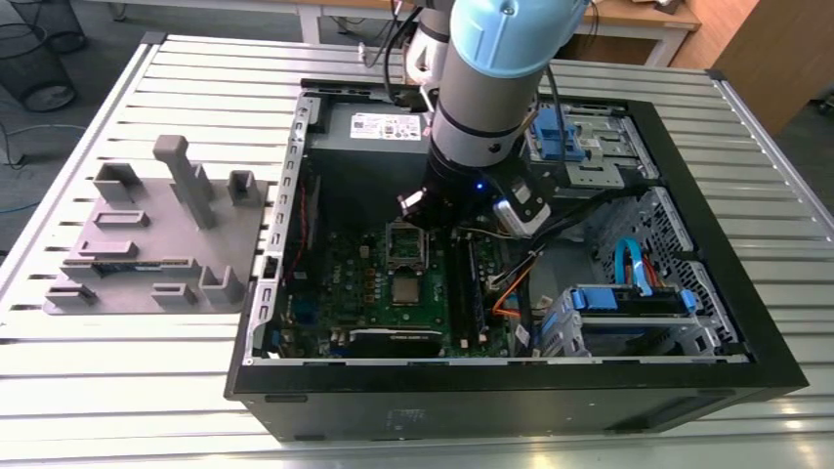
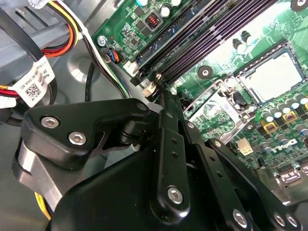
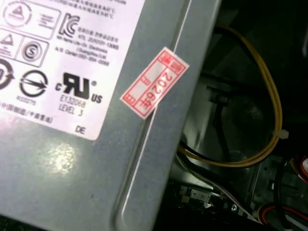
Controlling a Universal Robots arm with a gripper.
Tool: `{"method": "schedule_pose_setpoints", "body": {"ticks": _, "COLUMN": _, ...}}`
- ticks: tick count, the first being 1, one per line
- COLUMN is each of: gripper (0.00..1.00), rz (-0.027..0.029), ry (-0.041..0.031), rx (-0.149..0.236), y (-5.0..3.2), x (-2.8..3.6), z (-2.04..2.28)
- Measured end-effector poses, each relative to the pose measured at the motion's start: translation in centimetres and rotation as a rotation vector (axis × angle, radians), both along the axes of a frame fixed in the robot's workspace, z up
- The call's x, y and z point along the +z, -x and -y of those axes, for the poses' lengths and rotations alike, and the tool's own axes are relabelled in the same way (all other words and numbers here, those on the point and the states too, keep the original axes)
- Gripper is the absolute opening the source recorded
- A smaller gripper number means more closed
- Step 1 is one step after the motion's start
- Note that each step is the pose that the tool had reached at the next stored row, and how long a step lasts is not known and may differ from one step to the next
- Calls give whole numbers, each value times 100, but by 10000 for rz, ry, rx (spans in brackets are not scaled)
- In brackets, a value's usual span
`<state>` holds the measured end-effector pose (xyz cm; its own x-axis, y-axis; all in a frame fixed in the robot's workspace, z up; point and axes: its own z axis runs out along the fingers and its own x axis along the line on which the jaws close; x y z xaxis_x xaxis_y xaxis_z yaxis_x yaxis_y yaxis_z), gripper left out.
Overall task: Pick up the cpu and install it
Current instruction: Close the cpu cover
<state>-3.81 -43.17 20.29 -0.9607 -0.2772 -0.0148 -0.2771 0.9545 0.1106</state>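
At the exterior view's left, you see a grey fixture (image 1: 150,244) standing on the slatted desk (image 1: 78,391). Its slots and posts appear meant to present parts at known places for pick-up. Moving rightward, the computer case (image 1: 521,391) lies on its side with the panel off, so the motherboard (image 1: 352,278) faces upward and can be reached from above. Against the case's far wall sits the power supply (image 1: 387,125), seen close in the first wrist view with a yellow cable (image 3: 272,120) looped beside it. Next comes the socket's open load plate, a silver frame around a dark centre. That centre is only the plate's window, not the place for the chip. The cpu (image 1: 408,290) lies flat, metal top up, in the socket just beside the open plate, on the side toward the exterior view's bottom edge. In the second wrist view it shows beyond the open plate, so judge it seated but not yet clamped down. The pincer (image 1: 437,217) hangs low over the board by the plate's far end, apart from the cpu. It is pressed together, with nothing in it. The arm (image 1: 489,88) stands nearly upright, probably to stay clear of the case walls. The memory slots (image 1: 466,283) run alongside the socket, and the drive bays (image 1: 593,147) with blue clips close the right.
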Motion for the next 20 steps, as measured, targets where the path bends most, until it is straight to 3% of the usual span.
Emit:
{"method": "schedule_pose_setpoints", "body": {"ticks": 3, "gripper": 11, "rz": -1, "ry": 2, "rx": -1, "y": 1, "x": -5, "z": -26}}
{"method": "schedule_pose_setpoints", "body": {"ticks": 20, "gripper": 11, "rz": -1, "ry": 1, "rx": -1, "y": 1, "x": -8, "z": -40}}
